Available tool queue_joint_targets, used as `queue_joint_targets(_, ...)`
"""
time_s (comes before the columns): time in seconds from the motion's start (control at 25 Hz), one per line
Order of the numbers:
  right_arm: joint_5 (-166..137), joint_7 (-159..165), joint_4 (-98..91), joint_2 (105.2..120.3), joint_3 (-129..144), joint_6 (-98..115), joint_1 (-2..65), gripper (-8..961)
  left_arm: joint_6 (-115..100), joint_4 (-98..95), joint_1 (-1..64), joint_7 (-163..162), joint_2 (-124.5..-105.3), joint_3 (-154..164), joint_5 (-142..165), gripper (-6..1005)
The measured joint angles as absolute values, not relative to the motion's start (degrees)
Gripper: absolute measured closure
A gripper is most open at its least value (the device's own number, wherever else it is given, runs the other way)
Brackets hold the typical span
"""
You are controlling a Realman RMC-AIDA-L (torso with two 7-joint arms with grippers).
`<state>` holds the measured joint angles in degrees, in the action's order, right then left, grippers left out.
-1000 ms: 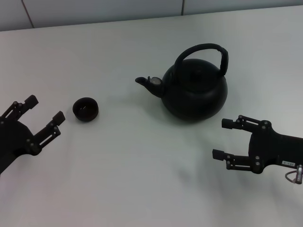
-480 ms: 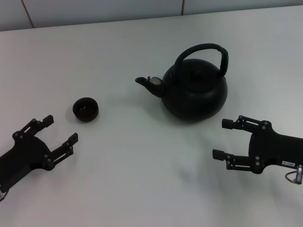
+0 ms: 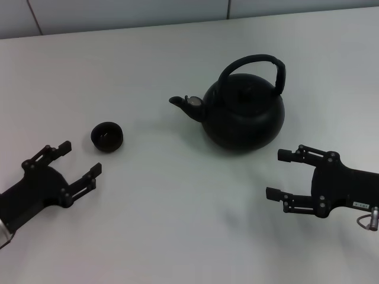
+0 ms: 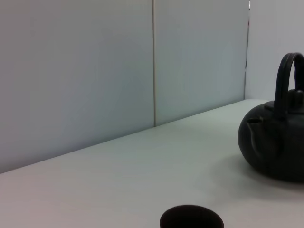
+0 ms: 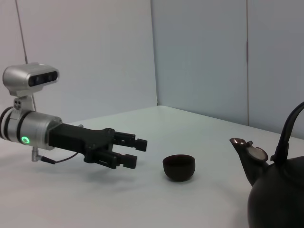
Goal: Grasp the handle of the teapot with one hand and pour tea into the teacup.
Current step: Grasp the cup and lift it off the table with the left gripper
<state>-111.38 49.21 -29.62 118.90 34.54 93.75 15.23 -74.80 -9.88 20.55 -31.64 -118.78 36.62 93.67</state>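
Table [image 3: 177, 225], white. Teapot [image 3: 244, 117] stands right of centre, spout toward 9 o'clock, handle [image 3: 254, 62] arched upright over the lid. My right hand [image 3: 287, 174] hovers at the pot's 5 o'clock, fingers spread wide, holding nothing. My left hand [image 3: 77, 163] hovers at the teacup's 7 o'clock, fingers wide, apart from it. Teacup [image 3: 107, 136] sits upright at the pot's 9 o'clock, well apart.
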Motion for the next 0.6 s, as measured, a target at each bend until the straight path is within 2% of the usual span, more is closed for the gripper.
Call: queue_joint_targets(0.6, -111.3, 49.2, -29.6, 118.9, 34.5, 93.8, 15.4, 137, -66.5, -6.3, 27.7, -31.6, -119.03, 36.7, 93.7, 198)
